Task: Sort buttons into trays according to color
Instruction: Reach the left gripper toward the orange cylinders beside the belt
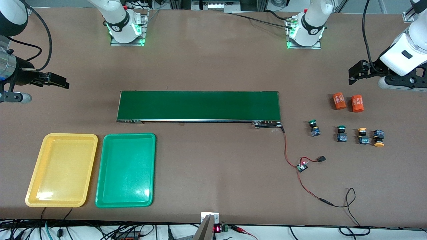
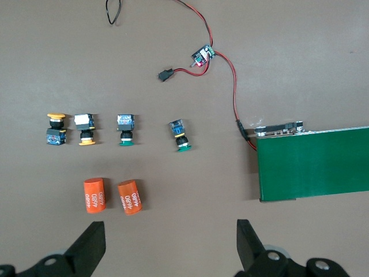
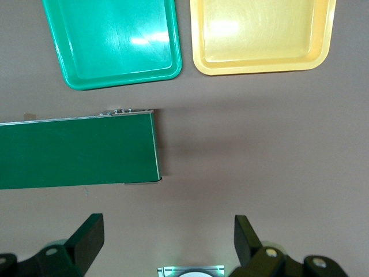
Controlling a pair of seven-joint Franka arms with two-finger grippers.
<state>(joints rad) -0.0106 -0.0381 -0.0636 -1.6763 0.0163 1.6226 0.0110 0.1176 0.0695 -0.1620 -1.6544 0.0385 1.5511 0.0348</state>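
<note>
Red cable between trays (image 1: 125, 170) and buttons (image 1: 343, 133).

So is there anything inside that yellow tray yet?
No. The yellow tray holds nothing but glare, and the green tray beside it likewise. All four buttons sit on the table toward the left arm's end. The table under the trays is hidden.

Left arm: we hold it raised at its own end of the table, waiting, wrist bent so the camera looks straight down. Left gripper (image 2: 170, 245): jaws spread wide, nothing between them. Right arm: we hold it raised at its own end, likewise idle. Right gripper (image 3: 169, 242): jaws spread wide, nothing held.
</note>
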